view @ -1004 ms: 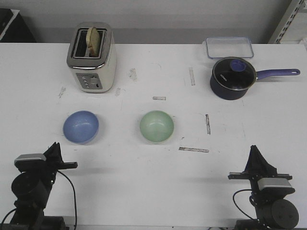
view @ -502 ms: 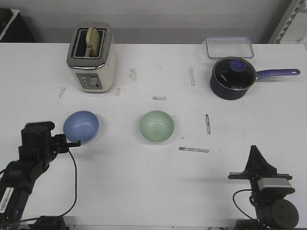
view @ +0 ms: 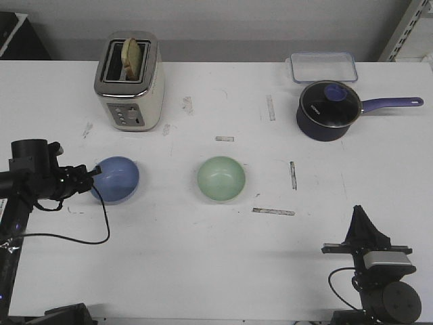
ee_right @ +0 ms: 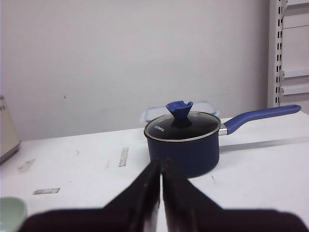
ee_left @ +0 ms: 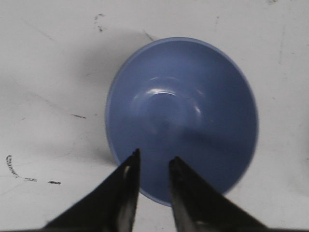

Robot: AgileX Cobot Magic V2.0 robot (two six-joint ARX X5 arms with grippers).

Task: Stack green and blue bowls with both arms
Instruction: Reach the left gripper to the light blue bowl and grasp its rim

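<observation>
blue bowl [view: 116,179] | left pincer [ee_left: 153,171] slanting down, slightly parted at its rim, gripping nothing | right pincer [ee_right: 161,170] closed, empty | bowl upright, plain

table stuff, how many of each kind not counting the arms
bowls: 2, blue bowl and green bowl
toaster: 1
saucepan with lid: 1
clear container: 1
total: 5
</observation>
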